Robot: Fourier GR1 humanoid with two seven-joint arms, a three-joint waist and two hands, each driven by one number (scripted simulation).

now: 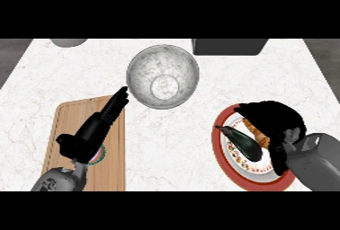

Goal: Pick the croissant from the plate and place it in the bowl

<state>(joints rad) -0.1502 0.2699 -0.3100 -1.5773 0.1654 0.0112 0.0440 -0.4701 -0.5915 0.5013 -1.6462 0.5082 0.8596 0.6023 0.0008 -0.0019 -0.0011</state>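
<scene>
The brown croissant lies on the red-rimmed plate at the right. Most of it is hidden under my right hand, whose fingers are curled over and round it. The marbled grey bowl stands at the upper middle of the counter, with nothing in it. My left hand is over the wooden board at the left. Its fingers are straight and point up toward the bowl's left rim, just short of it.
A dark eggplant lies on the plate just left of the croissant. A wooden cutting board sits at the left, with a small coloured round thing under my left wrist. A dark box and a grey dish stand along the far edge.
</scene>
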